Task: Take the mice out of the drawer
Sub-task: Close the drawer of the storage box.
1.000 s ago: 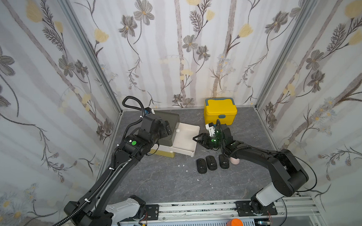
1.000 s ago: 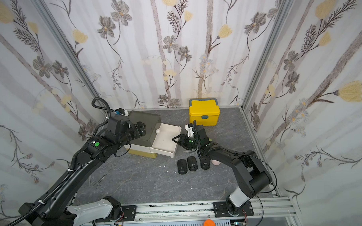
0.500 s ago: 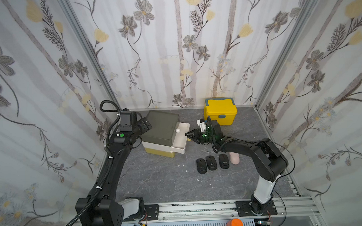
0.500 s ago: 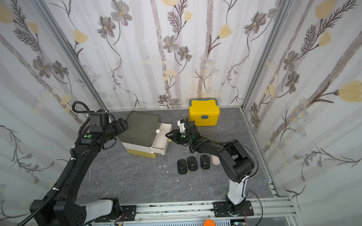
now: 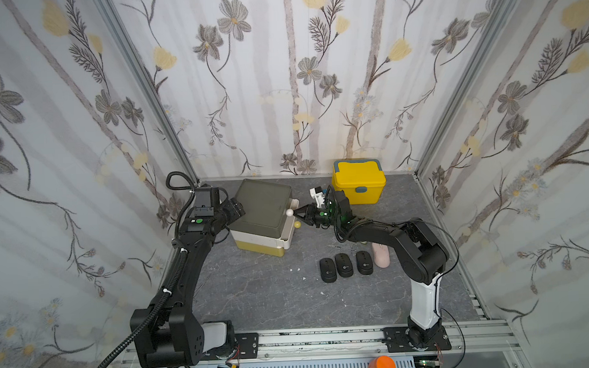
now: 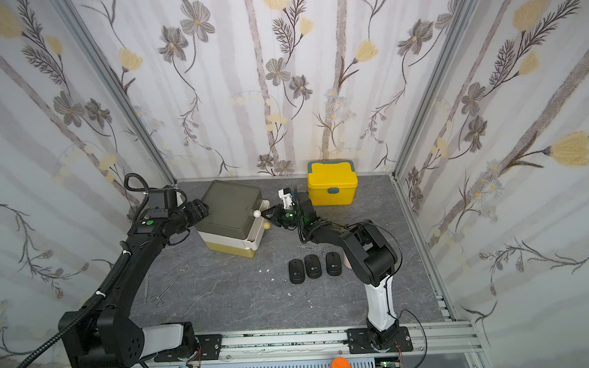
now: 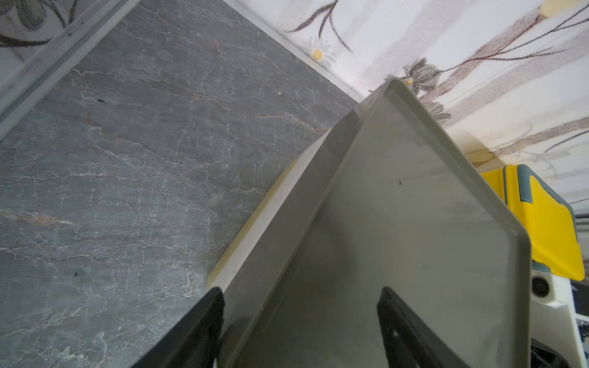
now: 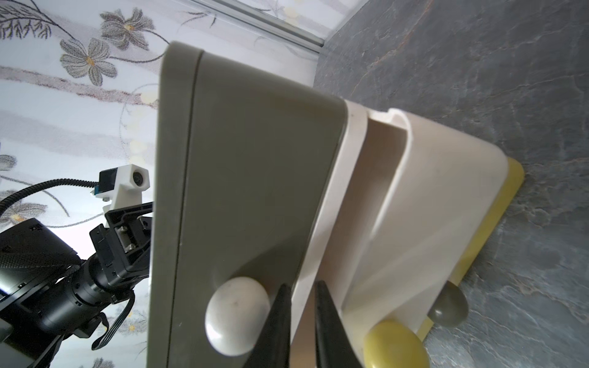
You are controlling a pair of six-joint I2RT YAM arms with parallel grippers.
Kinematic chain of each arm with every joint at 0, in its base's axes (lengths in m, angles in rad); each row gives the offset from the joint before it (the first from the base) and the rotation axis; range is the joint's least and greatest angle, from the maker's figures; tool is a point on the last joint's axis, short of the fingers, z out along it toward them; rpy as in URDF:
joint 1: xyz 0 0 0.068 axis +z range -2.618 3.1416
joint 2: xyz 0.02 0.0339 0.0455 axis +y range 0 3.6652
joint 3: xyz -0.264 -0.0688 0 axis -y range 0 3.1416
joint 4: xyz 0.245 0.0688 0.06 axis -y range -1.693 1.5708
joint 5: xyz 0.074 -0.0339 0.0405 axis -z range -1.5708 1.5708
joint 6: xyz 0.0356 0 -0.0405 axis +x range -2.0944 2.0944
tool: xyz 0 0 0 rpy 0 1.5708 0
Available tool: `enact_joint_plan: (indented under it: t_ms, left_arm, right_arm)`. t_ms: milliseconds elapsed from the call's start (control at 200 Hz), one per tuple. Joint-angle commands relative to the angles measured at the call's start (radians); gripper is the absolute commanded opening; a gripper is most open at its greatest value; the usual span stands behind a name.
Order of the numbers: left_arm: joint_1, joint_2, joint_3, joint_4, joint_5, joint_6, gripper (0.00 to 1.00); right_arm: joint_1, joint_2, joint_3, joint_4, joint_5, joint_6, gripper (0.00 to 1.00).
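Beside right arm (image 6: pixel 362 246), pink mouse (image 6: pixel 345 264) mostly visible, drawer (image 8: pixel 452 197) contents unseen

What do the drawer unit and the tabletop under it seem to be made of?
The drawer unit looks like moulded plastic, smooth and semi-matt: rounded corners, even colour, soft sheen on its grey-green top. The tabletop looks like grey slate, matt with pale veins; it may be only a printed sheet.
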Motion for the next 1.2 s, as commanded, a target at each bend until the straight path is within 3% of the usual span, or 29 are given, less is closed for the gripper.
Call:
enact_joint_plan:
  t_ms: [0, 235, 889, 1054, 1194]
  left_arm:
    - [0.0, 0.003, 0.001, 0.023, -0.005, 0.011, 0.77]
    - [0.0, 0.003, -0.017, 0.031, 0.024, 0.021, 0.75]
    - [-0.011, -0.014, -0.068, 0.046, 0.107, 0.011, 0.69]
    - [-0.015, -0.032, -0.082, 0.045, 0.078, -0.003, 0.69]
    - [-0.015, -0.036, -0.078, 0.025, 0.005, -0.001, 0.69]
  right_arm:
    - [-0.019, -0.019, -0.008, 0.062, -0.023, 0.019, 0.13]
    - [-0.087, -0.112, -0.078, -0.059, 0.028, -0.07, 0.1]
    - [-0.029, 0.143, 0.175, -0.103, -0.005, -0.095, 0.07]
    - [-0.011, 0.183, 0.234, -0.101, -0.026, -0.092, 0.07]
    - [-0.029, 0.127, 0.182, -0.119, -0.007, -0.113, 0.1]
